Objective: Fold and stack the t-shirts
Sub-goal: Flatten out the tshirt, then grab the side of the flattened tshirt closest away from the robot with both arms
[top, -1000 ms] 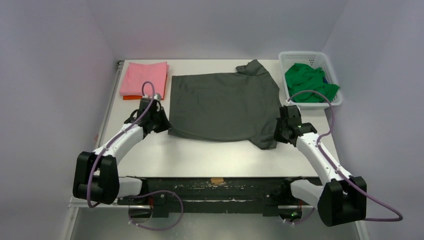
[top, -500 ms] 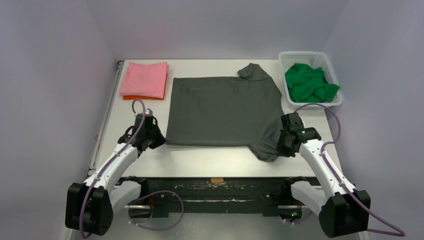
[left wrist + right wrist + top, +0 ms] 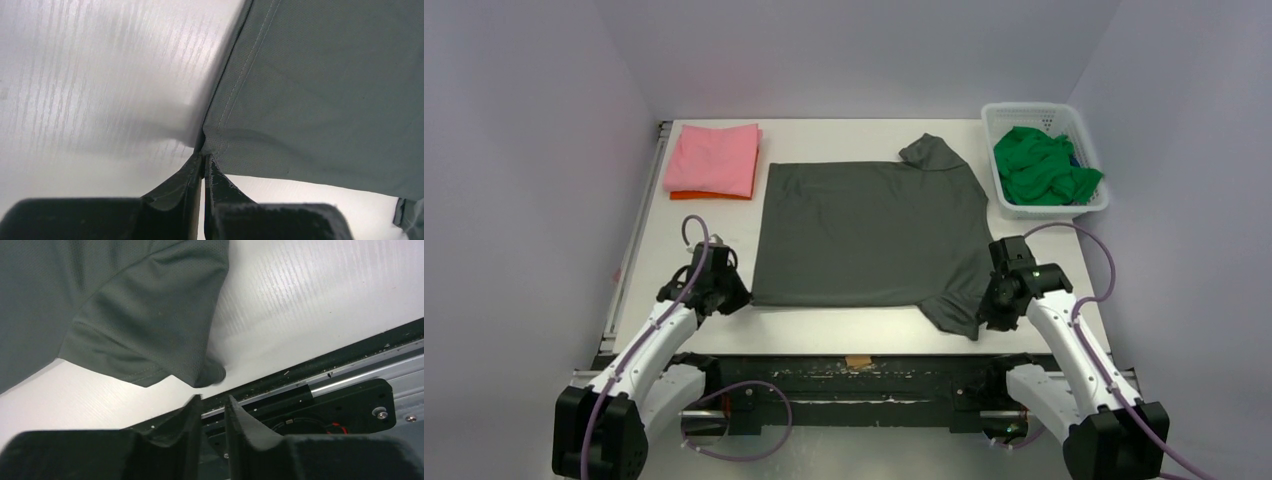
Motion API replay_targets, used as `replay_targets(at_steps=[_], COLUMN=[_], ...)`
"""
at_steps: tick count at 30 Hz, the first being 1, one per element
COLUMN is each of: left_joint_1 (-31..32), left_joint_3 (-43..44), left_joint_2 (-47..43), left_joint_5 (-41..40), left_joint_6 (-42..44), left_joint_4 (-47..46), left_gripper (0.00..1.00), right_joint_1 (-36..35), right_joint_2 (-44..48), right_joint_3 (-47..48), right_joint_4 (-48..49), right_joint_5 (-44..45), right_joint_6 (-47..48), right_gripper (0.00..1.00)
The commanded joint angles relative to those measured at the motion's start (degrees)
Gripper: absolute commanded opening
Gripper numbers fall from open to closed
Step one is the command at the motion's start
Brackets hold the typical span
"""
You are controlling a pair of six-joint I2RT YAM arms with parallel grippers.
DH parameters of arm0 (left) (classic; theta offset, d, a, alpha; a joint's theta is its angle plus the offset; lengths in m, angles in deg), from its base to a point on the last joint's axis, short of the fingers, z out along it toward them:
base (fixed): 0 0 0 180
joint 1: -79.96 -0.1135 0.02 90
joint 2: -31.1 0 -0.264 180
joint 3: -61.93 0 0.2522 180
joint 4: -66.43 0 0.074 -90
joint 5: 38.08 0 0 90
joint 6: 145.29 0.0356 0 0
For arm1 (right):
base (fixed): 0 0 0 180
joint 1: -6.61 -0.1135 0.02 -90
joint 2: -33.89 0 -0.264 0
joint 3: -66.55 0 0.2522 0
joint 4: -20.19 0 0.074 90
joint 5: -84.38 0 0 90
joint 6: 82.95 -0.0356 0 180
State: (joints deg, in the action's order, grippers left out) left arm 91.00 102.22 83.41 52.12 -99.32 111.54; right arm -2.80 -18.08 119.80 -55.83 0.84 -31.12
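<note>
The dark charcoal-grey t-shirt (image 3: 869,235) lies spread flat in the middle of the table, one sleeve (image 3: 932,153) at the far right. My left gripper (image 3: 742,297) is at its near left corner. In the left wrist view the left gripper (image 3: 204,159) is shut on the hem corner of the charcoal t-shirt (image 3: 325,90). My right gripper (image 3: 984,310) is at the near right sleeve. In the right wrist view the right gripper (image 3: 214,401) stands slightly open, with the sleeve (image 3: 150,335) lying just beyond its tips, untouched.
A folded pink t-shirt (image 3: 714,157) lies on an orange one (image 3: 694,195) at the far left. The white lattice basket (image 3: 1024,108) at the far right holds a crumpled green t-shirt (image 3: 1039,165). The table's black near rail (image 3: 350,355) runs under my right gripper.
Both arms drew back toward the near edge, dragging the charcoal t-shirt with them. The right gripper then opened and let go of the sleeve; the left stays shut on its corner.
</note>
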Motion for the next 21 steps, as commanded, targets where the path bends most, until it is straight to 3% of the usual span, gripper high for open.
replay_targets(at_steps=[1,4,9,10,14,16,21], left_joint_1=[0.3,0.4,0.4,0.4,0.5,0.7,0.9], left_joint_3=[0.9,1.6,4.9,5.2,5.9,5.9,4.2], left_joint_2=[0.4,-1.7,-7.6,-8.3,-8.5,-7.3,-4.7], left_joint_5=[-1.7,-3.9,-5.8,-4.6,4.2,5.4,4.8], left_joint_6=[-1.1,-1.0,-0.3,-0.1,1.2,1.2,0.7], left_joint_4=[3.3,7.0,12.0,11.3,5.9,4.9,4.0], left_gripper=[0.09,0.28,0.91,0.97,1.0,1.0,1.0], right_joint_1=[-0.2,-0.2,-0.2,-0.2,-1.6,-5.5,-26.1], right_joint_2=[1.5,4.7,10.4,10.6,10.3,10.3,3.7], right_joint_3=[-0.6,-0.8,1.3,1.9,2.7,2.2,0.5], right_joint_4=[-2.7,-3.5,-0.5,0.1,2.8,4.0,7.5], right_joint_5=[0.5,2.1,0.8,0.1,-4.5,-4.2,4.2], right_joint_6=[-2.5,-3.9,-1.5,-0.4,2.7,2.5,-4.0], right_gripper=[0.3,0.45,0.64,0.66,0.67,0.66,0.62])
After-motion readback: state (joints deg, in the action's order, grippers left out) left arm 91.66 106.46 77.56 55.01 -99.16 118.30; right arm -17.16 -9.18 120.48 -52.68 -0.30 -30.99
